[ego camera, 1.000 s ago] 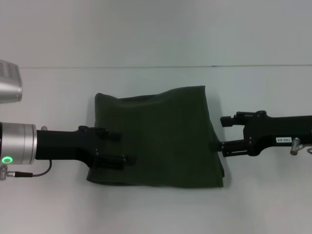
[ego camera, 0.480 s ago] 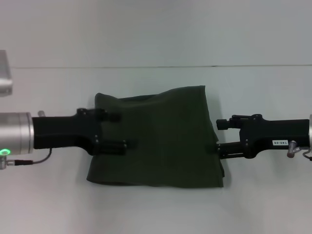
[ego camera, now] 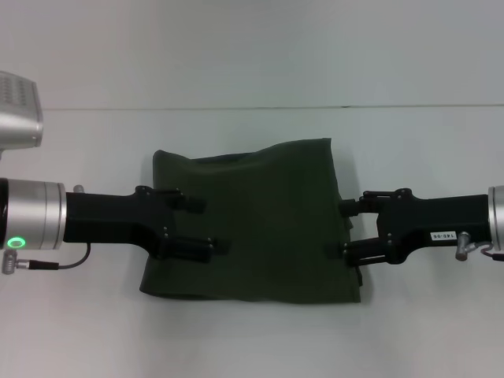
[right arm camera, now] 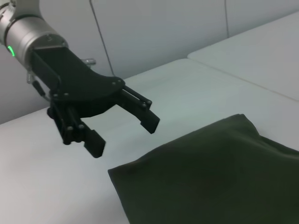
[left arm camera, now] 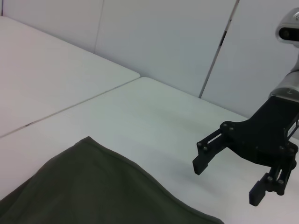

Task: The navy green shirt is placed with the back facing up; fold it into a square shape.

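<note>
The navy green shirt [ego camera: 260,224] lies folded into a rough rectangle on the white table, plain side up. My left gripper [ego camera: 211,226] reaches in from the left over the shirt's left part, open, with nothing between its fingers. At the shirt's right edge my right gripper [ego camera: 345,228] is also open and empty. The left wrist view shows the shirt [left arm camera: 93,186] and the right gripper [left arm camera: 229,182] raised above the table. In the right wrist view the left gripper [right arm camera: 124,135] hovers near the shirt's [right arm camera: 210,177] corner.
A seam [ego camera: 252,108] crosses the white table behind the shirt. A silver housing [ego camera: 17,110] sits at the far left edge. Bare tabletop [ego camera: 252,339] surrounds the shirt on all sides.
Both arms have moved inward: the left gripper went right, farther over the shirt, and the right gripper went left to the shirt's right edge. The shirt has not moved.
</note>
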